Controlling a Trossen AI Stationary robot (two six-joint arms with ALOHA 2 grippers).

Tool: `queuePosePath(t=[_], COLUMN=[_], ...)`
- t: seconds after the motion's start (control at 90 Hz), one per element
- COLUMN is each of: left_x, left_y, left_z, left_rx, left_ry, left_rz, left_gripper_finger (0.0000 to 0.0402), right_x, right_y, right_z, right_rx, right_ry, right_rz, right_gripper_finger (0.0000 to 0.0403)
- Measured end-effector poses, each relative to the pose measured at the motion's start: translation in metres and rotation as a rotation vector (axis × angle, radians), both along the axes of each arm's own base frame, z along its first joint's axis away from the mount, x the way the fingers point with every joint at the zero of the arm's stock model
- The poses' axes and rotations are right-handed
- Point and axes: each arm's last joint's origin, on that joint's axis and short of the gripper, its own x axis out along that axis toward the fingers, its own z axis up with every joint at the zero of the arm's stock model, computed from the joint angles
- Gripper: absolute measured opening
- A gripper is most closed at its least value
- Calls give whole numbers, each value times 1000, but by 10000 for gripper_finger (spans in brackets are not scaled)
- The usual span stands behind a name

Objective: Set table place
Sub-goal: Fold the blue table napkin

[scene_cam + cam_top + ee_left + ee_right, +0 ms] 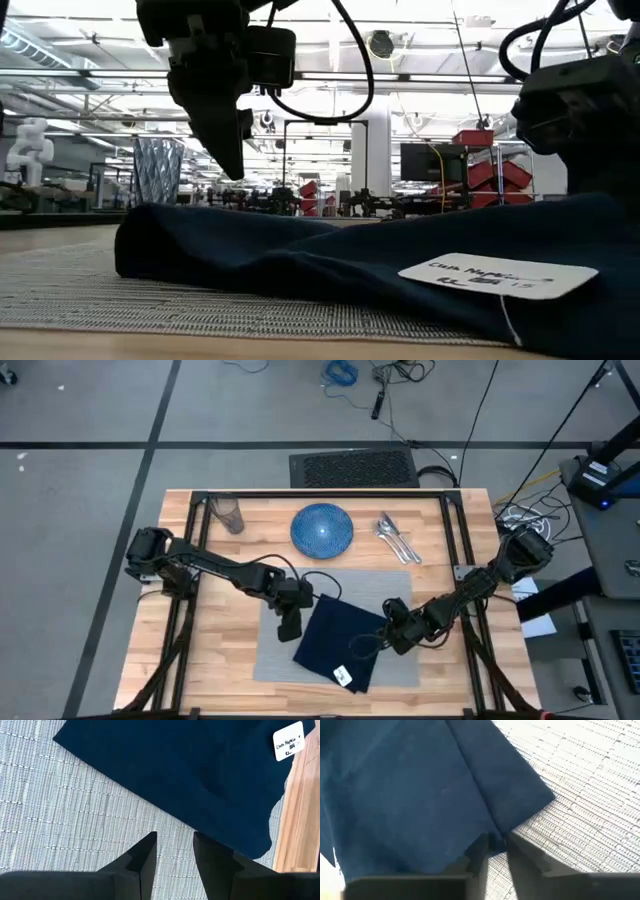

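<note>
- Placemat (275, 645): we count one, grey and woven, lying on the near middle of the table (215, 670), with one navy napkin (335, 640) lying askew on top of it, its near corner reaching the mat's near edge.
- We count one white tag (343, 676) on the napkin near that corner; its writing reads "Cloth Napkin".
- At the far side of the table we see one blue plate (322, 528), one clear glass (229, 515) to its left, and silver cutlery (397, 539) to its right, all off the mat. The cutlery pieces lie bunched, so we cannot count or name each one.
- Two arms are in view. Our left gripper (174, 851) hangs over bare mat just beside the napkin's left edge, fingers a narrow gap apart with nothing between them.
- Our right gripper (494, 846) sits at the napkin's right edge, fingers nearly together on a fold of the cloth.
- In the low view the napkin fills the foreground and hides the plate and cutlery; only the glass shows behind it.
</note>
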Motion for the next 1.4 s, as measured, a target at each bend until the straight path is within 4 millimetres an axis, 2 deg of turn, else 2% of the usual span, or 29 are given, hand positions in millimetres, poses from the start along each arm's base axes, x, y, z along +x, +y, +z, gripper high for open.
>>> queuePosePath(t=[0.178,0.422,0.778,1.178,1.4], left_x=[0,0,0,0,0], left_y=[0,0,0,0,0], left_z=[0,0,0,0,0], left_rx=[-1,-2,-2,-2,-2], left_ry=[1,1,0,-2,-2], left_rz=[0,0,-1,-1,-1], left_gripper_finger=[113,113,113,113,113], right_x=[2,1,-17,-10,-8], right_y=[2,0,-16,-37,-38], right_z=[2,18,38,40,35], right_rx=[20,26,-20,-46,-24], right_ry=[-33,-109,-52,-16,30], right_rz=[5,7,-6,30,61], right_gripper_finger=[3,0,0,0,0])
